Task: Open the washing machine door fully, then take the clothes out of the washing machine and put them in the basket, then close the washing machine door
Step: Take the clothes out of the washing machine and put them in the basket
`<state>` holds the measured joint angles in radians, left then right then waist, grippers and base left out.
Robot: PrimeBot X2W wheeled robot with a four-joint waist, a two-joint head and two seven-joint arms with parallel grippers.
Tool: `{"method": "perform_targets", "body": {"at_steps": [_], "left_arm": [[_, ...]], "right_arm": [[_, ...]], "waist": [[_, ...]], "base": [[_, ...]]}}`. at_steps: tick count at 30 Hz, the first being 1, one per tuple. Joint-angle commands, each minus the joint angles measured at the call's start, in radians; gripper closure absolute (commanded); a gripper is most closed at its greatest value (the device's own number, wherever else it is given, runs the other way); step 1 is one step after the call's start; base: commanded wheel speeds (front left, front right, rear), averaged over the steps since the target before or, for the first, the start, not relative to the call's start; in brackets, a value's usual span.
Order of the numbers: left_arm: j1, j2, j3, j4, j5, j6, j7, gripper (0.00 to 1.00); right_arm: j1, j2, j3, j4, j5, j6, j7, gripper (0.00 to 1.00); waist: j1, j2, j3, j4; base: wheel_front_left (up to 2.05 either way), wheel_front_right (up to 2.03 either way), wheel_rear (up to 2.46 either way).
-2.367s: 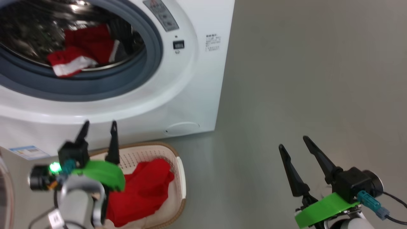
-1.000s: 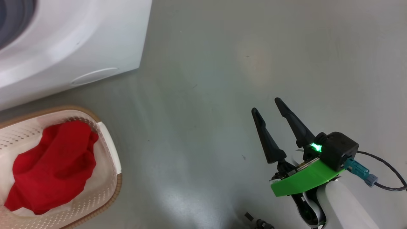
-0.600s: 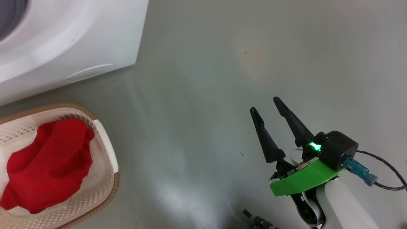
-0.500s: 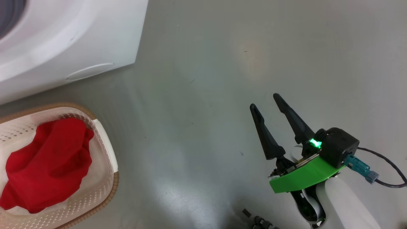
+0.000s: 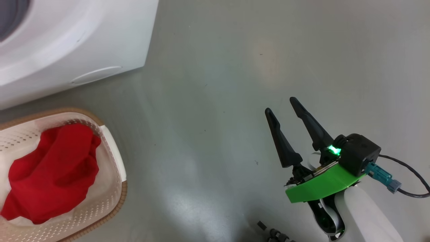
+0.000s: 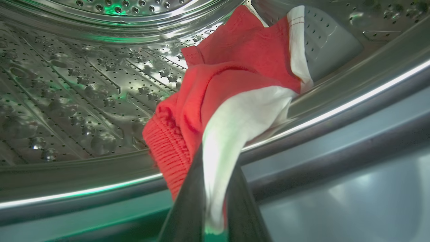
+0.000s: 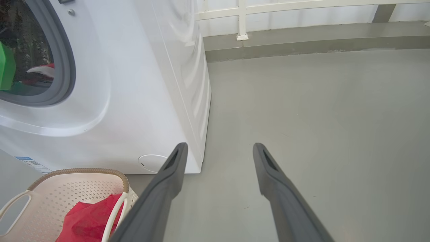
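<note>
In the left wrist view my left gripper [image 6: 216, 164] is shut on the clothes [image 6: 235, 101], a red garment with a white part, at the front lip of the washing machine's steel drum [image 6: 84, 84]. The garment drapes over the lip between the two fingers. My right gripper [image 5: 281, 105] hangs open and empty over the floor, right of the washing machine [image 5: 84, 40]. The basket [image 5: 114, 154] stands on the floor before the machine with a red garment [image 5: 50, 171] in it. The right wrist view shows the right gripper [image 7: 219, 146], basket [image 7: 77, 173] and machine [image 7: 134, 84]. The washing machine door is out of view.
Bare grey floor [image 5: 218, 101] spreads right of the machine. A low kerb and white rail [image 7: 242, 20] run along the far wall. A cable [image 5: 410, 181] trails from my right wrist. Small dark parts [image 5: 272, 232] lie by the head view's bottom edge.
The head camera swung right, away from the drum, so the left arm left its view. My left gripper has closed on the garment. The right gripper moved down.
</note>
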<state>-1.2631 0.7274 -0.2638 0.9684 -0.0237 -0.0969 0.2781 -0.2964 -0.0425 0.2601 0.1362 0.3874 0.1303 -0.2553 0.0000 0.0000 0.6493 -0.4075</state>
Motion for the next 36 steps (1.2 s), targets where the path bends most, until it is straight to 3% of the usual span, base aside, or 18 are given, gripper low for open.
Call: {"method": "perform_targets", "body": {"at_steps": [1,12,20,26,36], "left_arm": [[-0.021,0.045,0.018,-0.004,-0.012,0.008,-0.024,1.0],[0.017,-0.068,0.049,0.036,-0.101,0.032,-0.199,1.0],[0.122,-0.145,0.083,-0.043,-0.163,0.079,-0.307,1.0],[0.262,-0.196,0.126,-0.193,-0.229,0.118,-0.363,1.0],[0.608,-0.259,0.179,-0.639,-0.284,0.252,-0.378,1.0]], "right_arm": [[-0.004,-0.008,0.01,-0.017,0.005,0.0,-0.006,0.0],[0.013,-0.008,-0.01,-0.008,-0.043,0.0,-0.006,0.0],[0.033,-0.008,-0.025,0.0,-0.075,0.0,-0.006,0.0],[0.049,-0.008,-0.041,0.004,-0.1,0.0,-0.006,0.0],[0.085,-0.008,-0.059,0.015,-0.139,0.0,-0.006,0.0]], "waist": [[0.0,0.0,-0.007,0.006],[0.0,0.0,-0.076,0.067],[0.0,0.0,-0.128,0.114],[0.0,0.0,-0.174,0.152],[0.0,0.0,-0.253,0.213]], "base": [[0.0,0.0,0.0],[0.0,0.0,0.0],[0.0,0.0,0.0],[0.0,0.0,0.0],[0.0,0.0,0.0]]}}
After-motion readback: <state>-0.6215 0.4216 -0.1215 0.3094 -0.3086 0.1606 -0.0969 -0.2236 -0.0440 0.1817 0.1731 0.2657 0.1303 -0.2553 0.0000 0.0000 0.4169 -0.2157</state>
